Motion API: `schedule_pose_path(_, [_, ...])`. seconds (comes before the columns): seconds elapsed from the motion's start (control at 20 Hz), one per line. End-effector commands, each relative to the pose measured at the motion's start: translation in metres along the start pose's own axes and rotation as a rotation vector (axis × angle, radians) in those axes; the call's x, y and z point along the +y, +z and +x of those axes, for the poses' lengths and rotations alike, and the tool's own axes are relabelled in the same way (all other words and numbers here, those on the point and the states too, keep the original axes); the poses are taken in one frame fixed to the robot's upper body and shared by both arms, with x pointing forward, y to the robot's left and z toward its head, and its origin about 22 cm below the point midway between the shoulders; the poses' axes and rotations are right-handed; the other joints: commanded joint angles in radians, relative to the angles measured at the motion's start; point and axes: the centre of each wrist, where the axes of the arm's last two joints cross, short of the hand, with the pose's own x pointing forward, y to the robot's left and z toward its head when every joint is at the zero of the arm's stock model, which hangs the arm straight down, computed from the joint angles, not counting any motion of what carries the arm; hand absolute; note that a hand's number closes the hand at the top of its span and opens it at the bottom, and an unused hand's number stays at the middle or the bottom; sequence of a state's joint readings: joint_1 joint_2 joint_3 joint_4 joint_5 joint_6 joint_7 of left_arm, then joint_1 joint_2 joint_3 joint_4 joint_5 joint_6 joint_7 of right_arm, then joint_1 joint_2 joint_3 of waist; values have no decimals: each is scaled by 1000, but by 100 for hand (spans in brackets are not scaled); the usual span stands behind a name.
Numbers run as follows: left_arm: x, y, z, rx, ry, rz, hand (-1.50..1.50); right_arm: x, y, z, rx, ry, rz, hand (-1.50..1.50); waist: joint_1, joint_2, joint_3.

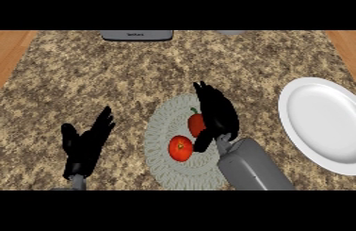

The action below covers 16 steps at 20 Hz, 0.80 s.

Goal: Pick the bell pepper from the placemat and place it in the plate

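Note:
On the round pale placemat [163,131] lie two red things. One is a red bell pepper [196,123] with a green stem, partly hidden behind my right hand [217,114]. The other is a round red tomato-like fruit [181,148] nearer to me. My right hand hovers over the pepper with fingers stretched away from me and the thumb down by the pepper's near side; it is open and does not hold it. The white plate [323,124] lies to the right, bare. My left hand [84,145] rests open at the lower left, fingers up.
The counter top is speckled brown stone with wooden strips at the far left and right edges. A grey appliance [136,35] stands at the back edge, and a small grey object [230,32] shows at the back right.

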State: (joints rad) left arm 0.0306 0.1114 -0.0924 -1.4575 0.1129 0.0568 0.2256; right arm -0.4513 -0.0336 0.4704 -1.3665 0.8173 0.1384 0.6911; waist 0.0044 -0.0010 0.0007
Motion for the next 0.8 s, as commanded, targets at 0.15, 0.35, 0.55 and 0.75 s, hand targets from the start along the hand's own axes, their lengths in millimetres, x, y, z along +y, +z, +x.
schedule_pose_path(0.15, [-2, -5, -4, 18, 18, 7, 0, 12, -3, -8, 33, 48, 21, -150, -3, 1, -1])
schedule_pose_path(0.35, [15, -9, 6, -1, 0, 6, 0, 25, -19, -3, 23, 39, 54, -150, 1, 1, -1])
schedule_pose_path(0.55, [3, 7, 6, -1, 1, -3, 0, 38, -37, -20, 33, 57, 84, -150, 5, 2, 0])
schedule_pose_path(0.75, [-6, -9, 3, 16, -8, 5, 0, 61, -28, -11, -30, 182, 105, 150, 6, 3, 0])
